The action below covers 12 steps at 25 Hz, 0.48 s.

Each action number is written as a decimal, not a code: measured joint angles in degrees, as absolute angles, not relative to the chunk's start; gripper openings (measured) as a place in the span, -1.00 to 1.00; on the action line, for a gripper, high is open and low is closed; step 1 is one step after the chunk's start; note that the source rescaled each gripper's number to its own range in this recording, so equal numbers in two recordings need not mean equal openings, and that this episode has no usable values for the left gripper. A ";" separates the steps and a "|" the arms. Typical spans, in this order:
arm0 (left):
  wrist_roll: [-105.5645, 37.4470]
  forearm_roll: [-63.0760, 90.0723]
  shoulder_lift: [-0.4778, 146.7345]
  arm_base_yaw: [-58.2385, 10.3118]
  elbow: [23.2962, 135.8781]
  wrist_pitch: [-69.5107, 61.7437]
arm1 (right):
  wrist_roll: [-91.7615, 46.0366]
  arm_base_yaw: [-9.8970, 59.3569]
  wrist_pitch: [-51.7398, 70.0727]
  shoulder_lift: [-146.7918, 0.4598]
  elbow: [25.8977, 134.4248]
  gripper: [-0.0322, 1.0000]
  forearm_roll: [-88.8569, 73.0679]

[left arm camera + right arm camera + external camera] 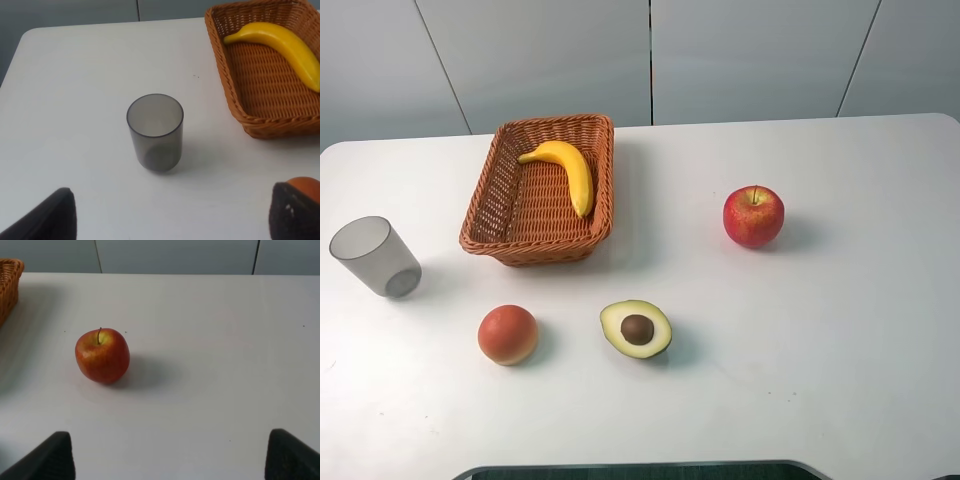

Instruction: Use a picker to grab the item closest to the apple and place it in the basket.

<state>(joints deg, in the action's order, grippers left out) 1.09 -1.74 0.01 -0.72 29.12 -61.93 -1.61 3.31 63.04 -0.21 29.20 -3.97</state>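
Observation:
A red apple (pixel 754 215) (pixel 102 356) sits on the white table at the right. Closest to it lies a halved avocado (pixel 636 328) with its brown pit up, toward the front centre. A wicker basket (pixel 488 199) (pixel 227 85) stands at the back left and holds a banana (pixel 570 170) (pixel 285 45). Neither gripper shows in the high view. The left gripper (pixel 172 220) is open, its fingertips (pixel 55 217) wide apart short of a grey cup. Well back from the apple, the right gripper (pixel 170 457) is open too, nothing between its fingertips (pixel 292 455).
A translucent grey cup (pixel 375 256) (pixel 155 131) stands upright at the table's left edge. An orange-red round fruit (pixel 508 334) (pixel 306 183) lies left of the avocado. A dark edge (pixel 640 470) runs along the table's front.

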 joint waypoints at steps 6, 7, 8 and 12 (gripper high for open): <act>1.09 -1.74 0.01 -0.72 29.12 -61.93 | -1.39 3.31 63.04 -0.21 29.20 0.41 -3.03; 1.09 -1.74 0.01 -0.72 29.12 -61.93 | -1.39 3.31 62.93 -0.21 29.20 0.41 -2.52; 1.09 -1.74 0.01 -0.72 29.12 -61.93 | -1.39 3.31 62.93 -0.21 29.20 0.41 -2.04; 1.09 -1.74 0.01 -0.72 29.12 -61.93 | -1.24 3.31 62.93 -0.21 29.20 0.41 -1.41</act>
